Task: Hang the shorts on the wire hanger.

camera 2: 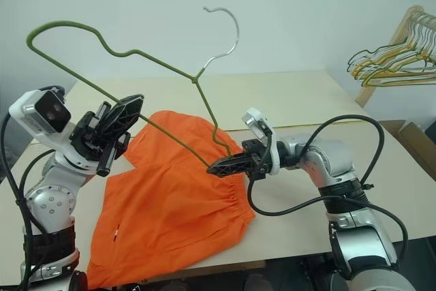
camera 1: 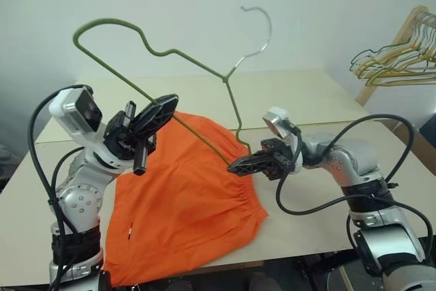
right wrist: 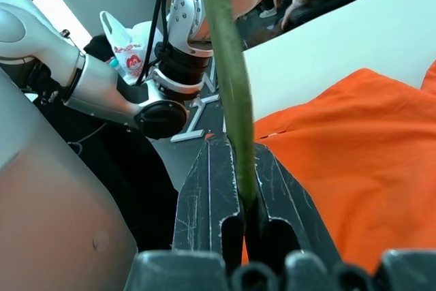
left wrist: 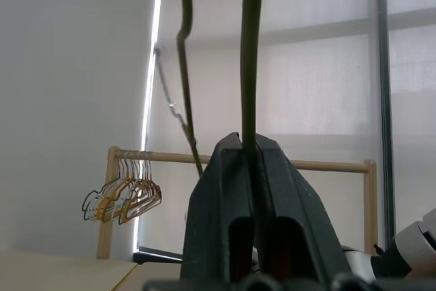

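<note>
One wire hanger (camera 1: 163, 52) held tilted in the air above one pair of shorts (camera 1: 184, 195), lower bar pinched near its middle in the closed left claw (camera 1: 165, 108) and at one corner in the closed right claw (camera 1: 237, 165). Shorts spread flat on a pale worktop (camera 1: 300, 100), just below both claws. Beyond, a plain white wall and one wooden rack (camera 1: 402, 39) with a bunch of yellow-gold hangers (camera 1: 398, 59), too bunched to count.
</note>
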`<state>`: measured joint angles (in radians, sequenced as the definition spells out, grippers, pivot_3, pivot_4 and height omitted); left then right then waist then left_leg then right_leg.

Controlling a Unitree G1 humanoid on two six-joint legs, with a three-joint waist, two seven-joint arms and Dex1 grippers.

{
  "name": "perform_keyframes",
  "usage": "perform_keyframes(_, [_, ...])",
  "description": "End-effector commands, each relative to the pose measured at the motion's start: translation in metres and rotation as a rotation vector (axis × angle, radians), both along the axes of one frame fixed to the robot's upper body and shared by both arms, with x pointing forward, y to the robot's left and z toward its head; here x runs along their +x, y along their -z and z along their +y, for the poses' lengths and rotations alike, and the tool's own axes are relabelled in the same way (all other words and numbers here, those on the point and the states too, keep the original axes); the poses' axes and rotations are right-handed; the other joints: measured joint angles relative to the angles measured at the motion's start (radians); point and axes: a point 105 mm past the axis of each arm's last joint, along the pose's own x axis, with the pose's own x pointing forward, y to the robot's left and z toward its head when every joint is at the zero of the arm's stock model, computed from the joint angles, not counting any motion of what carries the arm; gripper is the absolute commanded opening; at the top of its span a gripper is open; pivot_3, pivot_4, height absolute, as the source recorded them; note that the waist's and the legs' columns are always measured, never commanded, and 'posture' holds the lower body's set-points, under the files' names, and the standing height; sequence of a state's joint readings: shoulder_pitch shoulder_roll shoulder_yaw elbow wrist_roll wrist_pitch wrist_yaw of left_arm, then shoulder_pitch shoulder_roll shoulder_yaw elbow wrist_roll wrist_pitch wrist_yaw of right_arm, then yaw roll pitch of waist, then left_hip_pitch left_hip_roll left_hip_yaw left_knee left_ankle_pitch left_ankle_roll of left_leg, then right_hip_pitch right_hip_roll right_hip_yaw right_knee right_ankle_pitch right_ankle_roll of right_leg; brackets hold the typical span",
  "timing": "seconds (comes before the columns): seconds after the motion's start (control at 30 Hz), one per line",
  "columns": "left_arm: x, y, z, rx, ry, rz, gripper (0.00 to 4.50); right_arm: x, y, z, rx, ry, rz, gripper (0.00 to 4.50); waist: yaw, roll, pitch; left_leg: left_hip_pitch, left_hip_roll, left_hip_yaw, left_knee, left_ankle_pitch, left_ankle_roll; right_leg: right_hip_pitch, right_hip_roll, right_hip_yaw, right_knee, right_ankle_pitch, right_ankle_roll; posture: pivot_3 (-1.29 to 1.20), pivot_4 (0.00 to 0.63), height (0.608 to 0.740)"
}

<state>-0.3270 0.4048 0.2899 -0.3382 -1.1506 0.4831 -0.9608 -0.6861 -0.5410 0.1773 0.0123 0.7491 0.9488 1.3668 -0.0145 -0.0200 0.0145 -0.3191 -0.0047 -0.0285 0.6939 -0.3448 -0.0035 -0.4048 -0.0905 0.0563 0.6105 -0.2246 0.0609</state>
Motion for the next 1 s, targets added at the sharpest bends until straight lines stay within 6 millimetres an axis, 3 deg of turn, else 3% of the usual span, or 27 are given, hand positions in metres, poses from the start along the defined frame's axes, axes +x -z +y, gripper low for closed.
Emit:
perform_keyframes(0.03, [0.000,0.002,-0.008,0.040,0.012,-0.009,1.09,0.006,-0.014,-0.005,0.049,0.049,-0.046,0.00,0.000,0.000,0.000,0.000,0.000,0.000,0.000,0.000,0.000,0.000,0.000,0.000,0.000,0.000,0.000,0.02,0.000,0.740])
perform_keyframes(0.23, [0.015,0.050,-0.016,0.291,-0.063,0.160,3.03,0.013,-0.030,-0.015,0.114,0.163,-0.069,0.00,0.000,0.000,0.000,0.000,0.000,0.000,0.000,0.000,0.000,0.000,0.000,0.000,0.000,0.000,0.000,0.01,0.000,0.740])
perform_keyframes(0.3, [0.015,0.074,-0.020,0.432,-0.083,0.187,3.67,0.013,-0.029,-0.031,0.083,0.234,-0.055,0.00,0.002,0.000,0.000,0.000,0.000,0.000,0.000,0.000,0.000,0.000,0.000,0.000,0.000,0.000,0.000,0.01,0.000,0.740])
perform_keyframes(0.4, [0.010,0.090,-0.022,0.560,-0.106,0.167,4.45,0.009,-0.022,-0.055,0.009,0.328,0.000,0.00,0.005,0.001,0.001,-0.001,0.000,0.000,-0.001,0.000,0.001,0.000,0.000,-0.001,0.000,0.000,0.000,0.01,0.000,0.740])
perform_keyframes(0.53, [0.000,0.097,-0.019,0.687,-0.126,0.091,4.45,-0.003,0.004,-0.102,-0.169,0.504,0.105,0.00,0.011,0.000,0.001,-0.002,0.000,0.000,-0.001,-0.001,0.003,0.000,0.000,-0.001,-0.002,0.000,0.000,-0.01,0.000,0.740])
perform_keyframes(0.7, [-0.012,0.100,-0.012,0.826,-0.106,0.047,4.45,-0.041,0.038,-0.149,-0.394,0.557,0.391,0.00,0.005,0.004,0.002,0.000,0.001,0.003,0.000,-0.003,0.006,0.002,0.001,0.001,-0.001,-0.001,0.000,-0.04,0.000,0.740])
perform_keyframes(0.83, [-0.019,0.105,-0.008,0.899,-0.074,0.027,4.45,-0.077,0.051,-0.174,-0.469,0.502,0.622,0.00,-0.005,0.004,0.003,0.000,0.001,0.005,0.000,-0.005,0.009,0.003,0.002,0.002,-0.002,-0.001,0.000,-0.05,0.000,0.740])
perform_keyframes(1.0, [-0.022,0.102,-0.011,0.897,-0.047,0.023,4.45,-0.080,0.067,-0.198,-0.531,0.559,0.733,0.00,-0.020,0.003,0.004,0.004,0.002,0.008,0.000,-0.007,0.012,0.011,0.003,0.004,-0.003,-0.002,0.001,-0.05,0.000,0.740])
